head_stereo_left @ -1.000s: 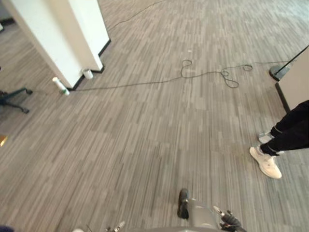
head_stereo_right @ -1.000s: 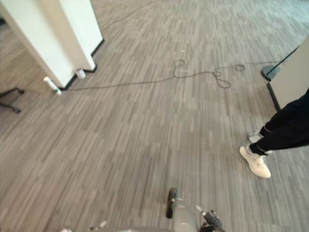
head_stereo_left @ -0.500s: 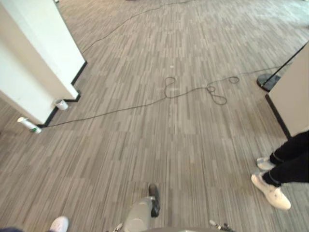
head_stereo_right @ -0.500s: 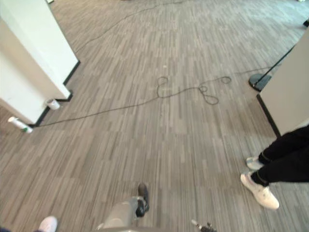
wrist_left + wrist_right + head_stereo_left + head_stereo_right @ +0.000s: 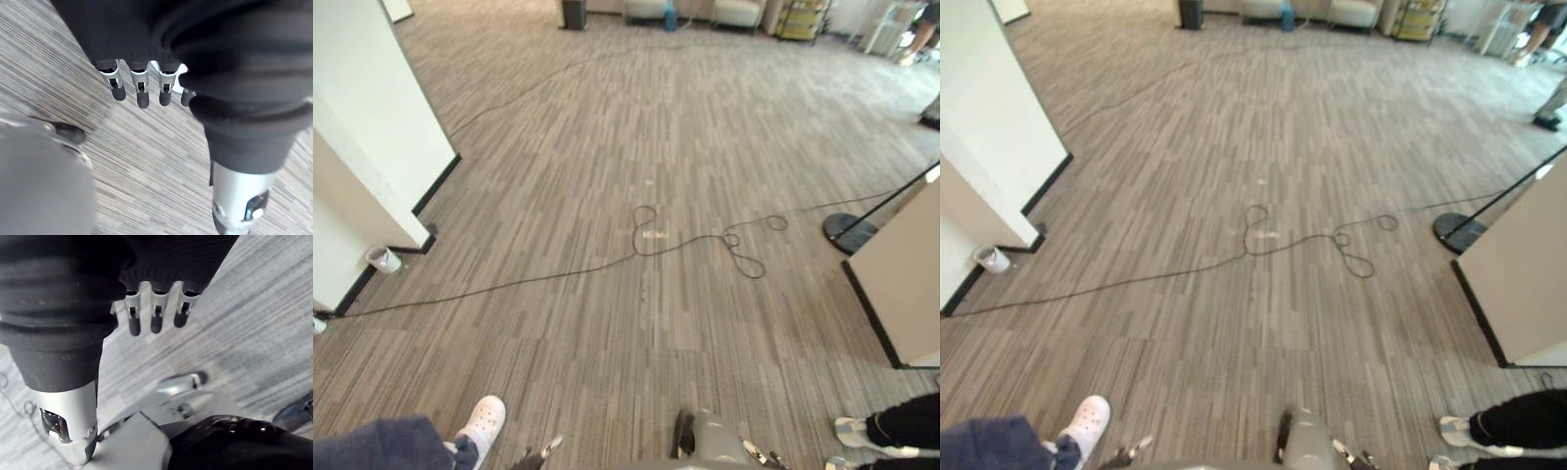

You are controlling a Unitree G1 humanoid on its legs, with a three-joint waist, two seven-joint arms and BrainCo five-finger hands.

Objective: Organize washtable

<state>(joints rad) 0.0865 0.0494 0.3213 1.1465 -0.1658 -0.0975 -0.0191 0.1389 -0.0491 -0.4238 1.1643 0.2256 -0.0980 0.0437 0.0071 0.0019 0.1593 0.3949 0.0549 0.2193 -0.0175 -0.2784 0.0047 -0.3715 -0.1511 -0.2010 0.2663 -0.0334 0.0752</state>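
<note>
Left hand (image 5: 143,93) and right hand (image 5: 156,319), fingers straight, above grey striped carpet (image 5: 656,127), white pillar (image 5: 362,137), person's shoe (image 5: 481,421)

**A:** Which wash things can you make out?

**B:** A small white cup (image 5: 382,258). It stands mouth up on the grey striped carpet (image 5: 646,147) at the left of the frame, just beside the black skirting (image 5: 435,186) at the foot of the white wall corner (image 5: 362,117).

**A:** Anything more?

**B:** Lower down, at the very left edge, the end of a white rounded thing (image 5: 316,324) lies on the carpet by the same wall. The frame cuts it off, so I cannot tell what it is.
</note>
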